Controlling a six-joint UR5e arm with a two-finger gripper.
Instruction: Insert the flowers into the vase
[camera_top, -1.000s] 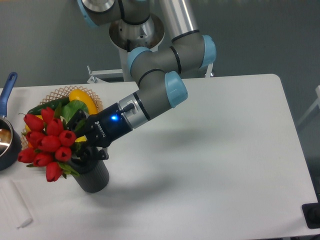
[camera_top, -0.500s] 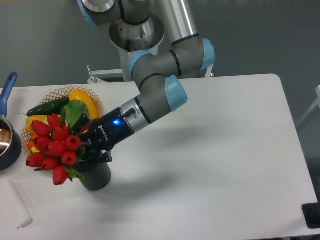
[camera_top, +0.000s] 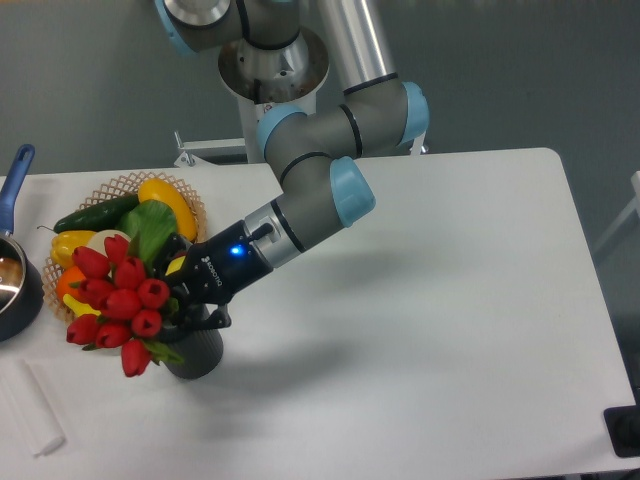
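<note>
We're holding flowers (camera_top: 118, 305) w/ gripper (camera_top: 183, 297) jaws clamping stems, lower left, over vase (camera_top: 198, 352); we're risking tipping it, since blooms are leaning way left.

I see my arm (camera_top: 320, 150) reaching down from its base at the top of the view, folding at the blue-capped elbow and running down and to the left. The wrist is tilted low, with a small blue light glowing on the black gripper body. My gripper (camera_top: 185, 300) points down-left, its fingers closed around the stems of the flowers (camera_top: 120, 300). From this view I cannot make out the fingertips themselves; they are hidden among leaves and dark shapes.
</note>
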